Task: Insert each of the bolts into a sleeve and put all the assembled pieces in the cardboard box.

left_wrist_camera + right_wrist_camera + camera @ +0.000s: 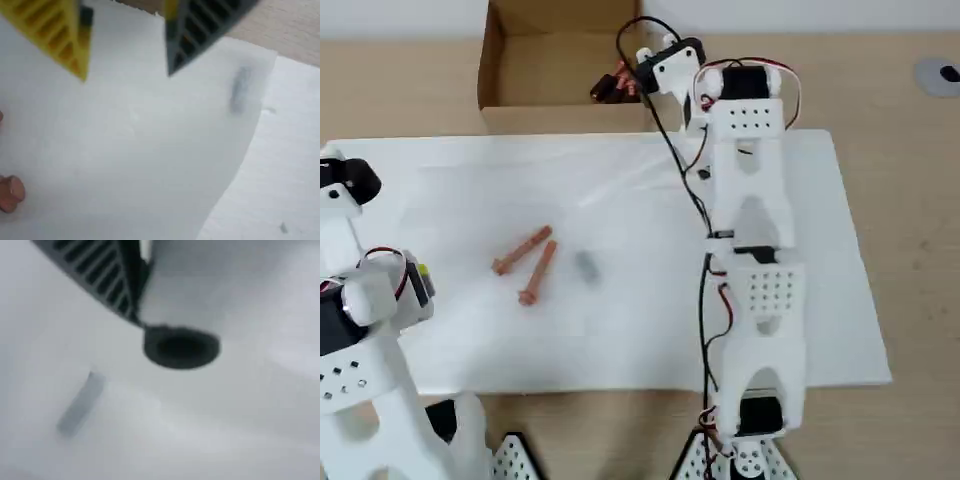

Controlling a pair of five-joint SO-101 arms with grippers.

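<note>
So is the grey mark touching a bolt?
Apart. The high view shows bare white sheet between the mark and the nearer bolt.

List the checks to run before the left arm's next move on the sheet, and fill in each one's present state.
1. Left gripper open and empty: ok.
2. Dark sleeve held in the right gripper: ok.
3. Bolts inserted: not ok; one bolt and the second bolt lie bare on the sheet.
4. Sleeve for each bolt: not ok; one held sleeve for two bolts.
5. Cardboard box open on top: ok.
6. Pieces in the box assembled: cannot tell; dark and reddish pieces lie by the gripper at the box.
</note>
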